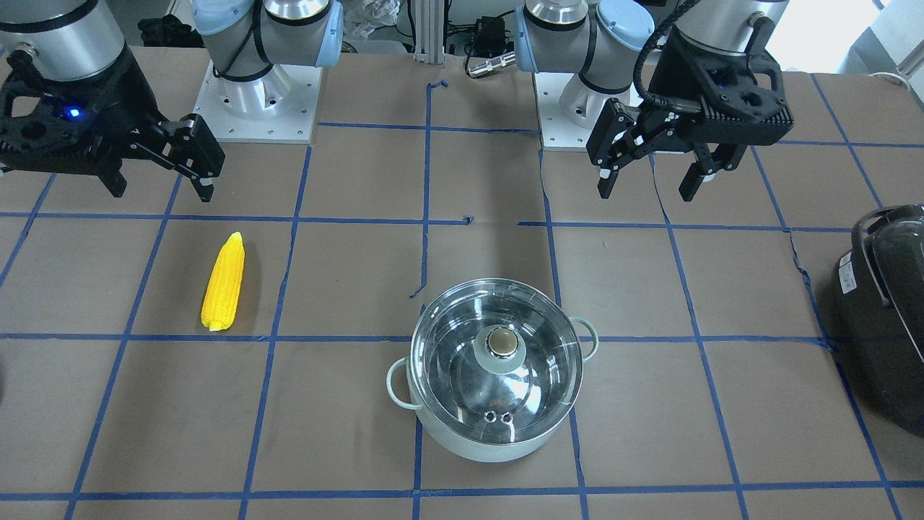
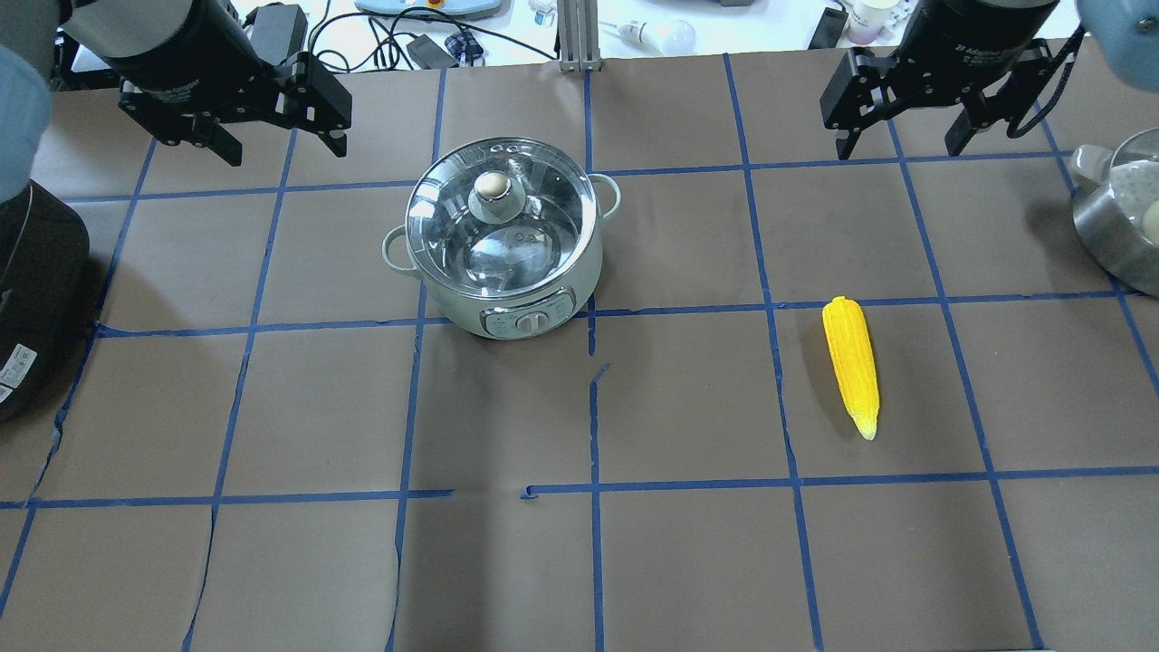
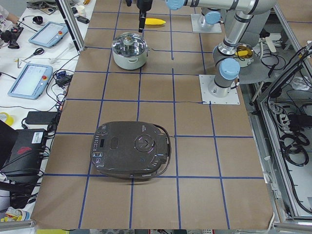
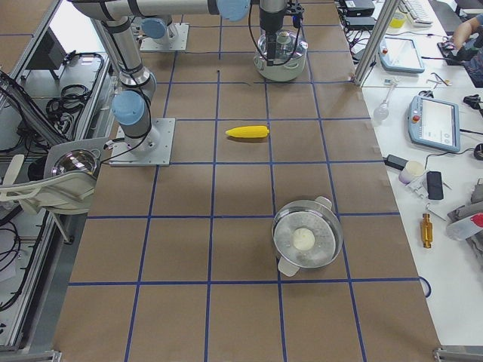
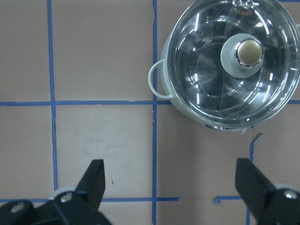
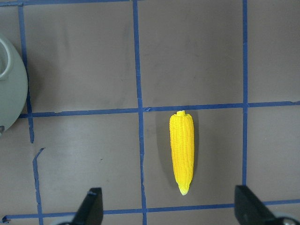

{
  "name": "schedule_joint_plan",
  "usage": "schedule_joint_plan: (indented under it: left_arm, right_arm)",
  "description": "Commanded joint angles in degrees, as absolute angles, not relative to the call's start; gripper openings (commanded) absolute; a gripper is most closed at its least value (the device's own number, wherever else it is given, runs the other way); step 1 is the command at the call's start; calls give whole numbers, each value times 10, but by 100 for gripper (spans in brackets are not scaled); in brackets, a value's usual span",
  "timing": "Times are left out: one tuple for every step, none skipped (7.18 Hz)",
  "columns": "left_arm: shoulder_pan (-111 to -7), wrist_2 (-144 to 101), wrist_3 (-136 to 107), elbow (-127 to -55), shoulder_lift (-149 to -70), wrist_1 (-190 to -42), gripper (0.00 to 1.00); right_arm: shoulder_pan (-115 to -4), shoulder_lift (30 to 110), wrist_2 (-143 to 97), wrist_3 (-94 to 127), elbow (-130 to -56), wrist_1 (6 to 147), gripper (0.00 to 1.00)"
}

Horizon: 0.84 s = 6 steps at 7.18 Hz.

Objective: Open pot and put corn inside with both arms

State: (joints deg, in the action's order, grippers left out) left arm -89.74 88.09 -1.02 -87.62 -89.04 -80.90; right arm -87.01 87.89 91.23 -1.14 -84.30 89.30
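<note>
A glossy black appliance [image 2: 27, 290] sits at the far left edge of the brown paper-covered desk [image 2: 688, 407], which is marked off in squares by blue tape. The white sticker on the appliance's side is too small to read.

Next comes the left gripper [image 2: 282, 145]. It hangs above the desk with its two black fingers [image 5: 93, 178] spread wide, holding nothing and touching nothing.

The round pale mint-green pot [image 2: 502, 240] stands to the right of this gripper and a little farther from the robot, apart from it. In the left wrist view the pot sits ahead of the fingers and off to the right. Its clear glass lid [image 2: 534, 226] is on, with the round knob [image 2: 493, 186] upright at its middle. A small control panel with a dial [image 2: 530, 319] faces the robot, and its markings cannot be made out.

Further right, well apart from the pot, the bright yellow corn cob [image 2: 851, 362] lies flat on the desk inside one taped square, with its pointed tip toward the robot.

The right gripper [image 2: 898, 140] hangs above the desk beyond the cob's blunt end, apart from it. Its fingers are also spread wide and empty. In the right wrist view the cob lies ahead of the gripper, between the lines of its two fingers [image 6: 91, 206]. White lettering on the wrist housing is too small to read.

A steel pot [image 2: 1118, 217] sits at the right edge.
</note>
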Motion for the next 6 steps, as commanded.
schedule_joint_plan:
  left_arm:
    - [-905, 877, 19, -884, -905, -730, 100]
    - [-907, 876, 10, -879, -922, -750, 100]
    - [-924, 873, -54, -872, -953, -742, 100]
    - [-963, 878, -79, -858, -989, -704, 100]
    - [-988, 876, -94, -844, -1030, -696, 100]
    - [-1002, 873, -116, -825, -1072, -673, 100]
  right_arm:
    - [-870, 879, 912, -11, -843, 893, 100]
    - [-870, 879, 912, -11, -843, 893, 100]
    - [-870, 879, 912, -11, -843, 893, 100]
    - [-870, 879, 912, -11, -843, 893, 100]
    - [-870, 879, 912, -12, -843, 893, 100]
    - [-870, 879, 913, -11, -843, 893, 100]
